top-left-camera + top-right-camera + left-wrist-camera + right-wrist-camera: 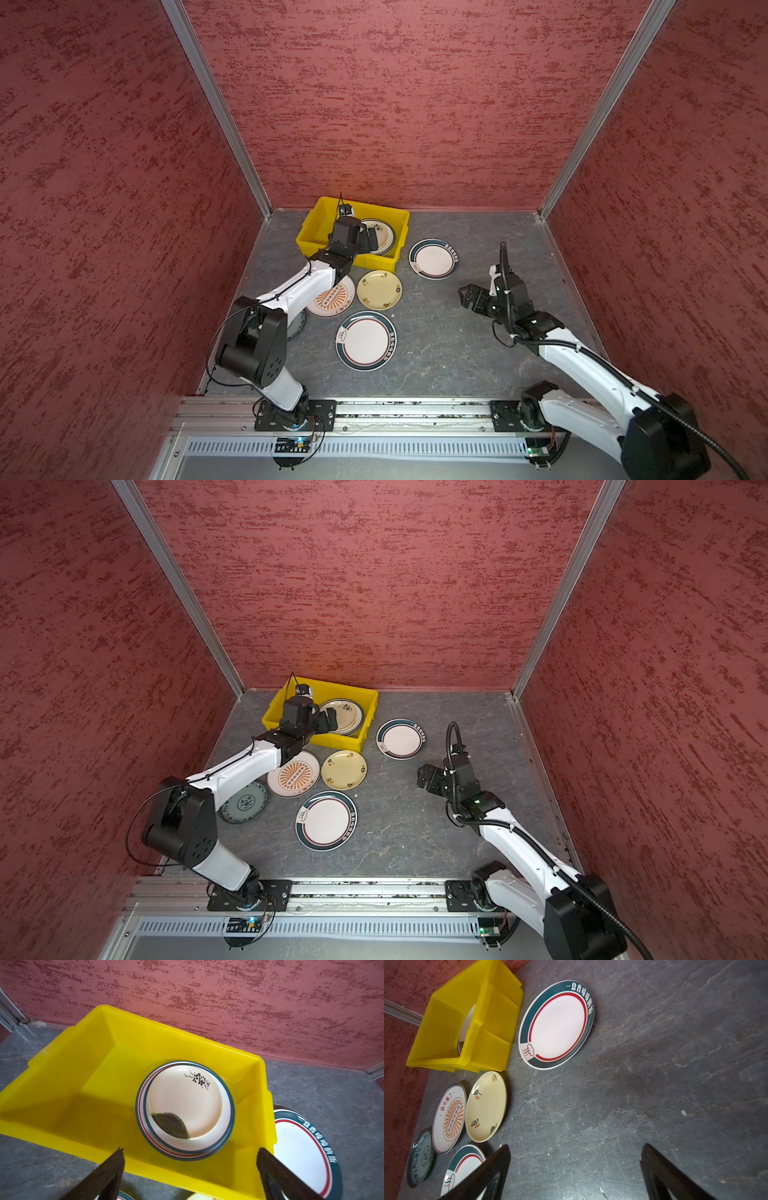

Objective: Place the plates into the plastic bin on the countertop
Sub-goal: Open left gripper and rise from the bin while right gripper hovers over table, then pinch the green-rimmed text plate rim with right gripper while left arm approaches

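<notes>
Well in front of the bin (309, 239), nearest the bases: green-rimmed plate (365, 340), flat on the bench (436, 353).
Front-left of bin: blue plate (244, 802), partly hidden in a top view.
Just before bin's front wall: sunburst plate (334, 297) and cream plate (379, 289), side by side.
Front-right of bin: right gripper (464, 298) hovers over bare bench, jaws spread wide, nothing in them, tips facing the bin.
Just beside bin's right end: second green-rimmed plate (433, 258). It lies between right gripper and bin. Round, so no long axis to line up.
Over bin's right half: left gripper (190, 1151), jaws fully apart, empty, above a stack (187, 1103) of at least two plates.
Judgement: right gripper is nearer the bin-side plate, and left gripper is nearer the front pair.
</notes>
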You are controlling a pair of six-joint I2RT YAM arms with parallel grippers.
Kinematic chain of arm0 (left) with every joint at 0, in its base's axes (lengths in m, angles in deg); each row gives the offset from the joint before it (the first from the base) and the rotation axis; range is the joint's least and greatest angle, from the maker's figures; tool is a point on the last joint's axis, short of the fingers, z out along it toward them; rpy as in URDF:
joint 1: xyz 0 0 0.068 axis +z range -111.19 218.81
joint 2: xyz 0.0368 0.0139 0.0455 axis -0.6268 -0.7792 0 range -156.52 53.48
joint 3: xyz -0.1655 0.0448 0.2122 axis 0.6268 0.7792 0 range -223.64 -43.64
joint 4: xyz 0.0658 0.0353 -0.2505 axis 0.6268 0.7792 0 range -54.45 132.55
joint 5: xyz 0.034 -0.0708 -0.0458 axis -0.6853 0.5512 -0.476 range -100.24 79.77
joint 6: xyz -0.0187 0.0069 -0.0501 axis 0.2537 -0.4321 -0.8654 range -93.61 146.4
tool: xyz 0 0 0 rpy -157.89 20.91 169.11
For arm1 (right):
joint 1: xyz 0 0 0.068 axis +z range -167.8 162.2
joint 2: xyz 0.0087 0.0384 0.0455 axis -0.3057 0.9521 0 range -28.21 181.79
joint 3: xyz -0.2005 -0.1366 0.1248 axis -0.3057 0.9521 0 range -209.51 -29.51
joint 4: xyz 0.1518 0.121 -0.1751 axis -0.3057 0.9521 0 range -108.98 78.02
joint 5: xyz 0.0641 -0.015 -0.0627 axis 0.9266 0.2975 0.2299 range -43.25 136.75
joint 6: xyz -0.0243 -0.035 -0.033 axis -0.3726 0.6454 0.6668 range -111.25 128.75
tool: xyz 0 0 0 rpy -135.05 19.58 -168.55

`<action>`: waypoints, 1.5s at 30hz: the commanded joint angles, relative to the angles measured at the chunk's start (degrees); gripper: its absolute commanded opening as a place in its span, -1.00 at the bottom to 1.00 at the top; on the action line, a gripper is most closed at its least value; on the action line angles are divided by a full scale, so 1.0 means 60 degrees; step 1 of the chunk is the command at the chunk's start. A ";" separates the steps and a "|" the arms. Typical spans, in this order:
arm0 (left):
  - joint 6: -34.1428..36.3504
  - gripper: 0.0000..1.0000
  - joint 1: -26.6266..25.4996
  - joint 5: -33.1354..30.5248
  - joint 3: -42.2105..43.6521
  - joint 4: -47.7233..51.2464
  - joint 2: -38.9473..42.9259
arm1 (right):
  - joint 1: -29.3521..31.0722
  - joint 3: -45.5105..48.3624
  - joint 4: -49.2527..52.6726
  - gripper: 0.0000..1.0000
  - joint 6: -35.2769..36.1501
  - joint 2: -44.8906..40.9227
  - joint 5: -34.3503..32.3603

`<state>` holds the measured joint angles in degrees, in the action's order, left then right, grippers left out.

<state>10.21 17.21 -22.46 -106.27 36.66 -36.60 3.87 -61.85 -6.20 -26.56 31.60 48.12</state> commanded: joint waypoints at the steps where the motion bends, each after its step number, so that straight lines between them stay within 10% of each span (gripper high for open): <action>1: -0.0448 0.99 -0.0084 0.0517 0.0611 -0.1265 0.0593 | -0.0203 0.0102 -0.0792 0.97 0.0027 0.0417 0.0389; 19: -0.2735 0.99 -0.0017 0.1291 0.3583 -0.1511 0.3588 | -0.1410 -0.1715 -0.3430 0.93 -0.0220 0.5323 0.2337; 45: -0.3660 0.99 0.0148 0.1948 0.4088 -0.1910 0.3654 | -0.2104 -0.3795 -0.5004 0.05 -0.0852 0.8720 0.2629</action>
<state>-11.65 17.62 -11.54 -79.78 24.31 -14.79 -8.39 -83.77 -35.62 -30.91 82.13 62.65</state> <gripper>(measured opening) 0.994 0.536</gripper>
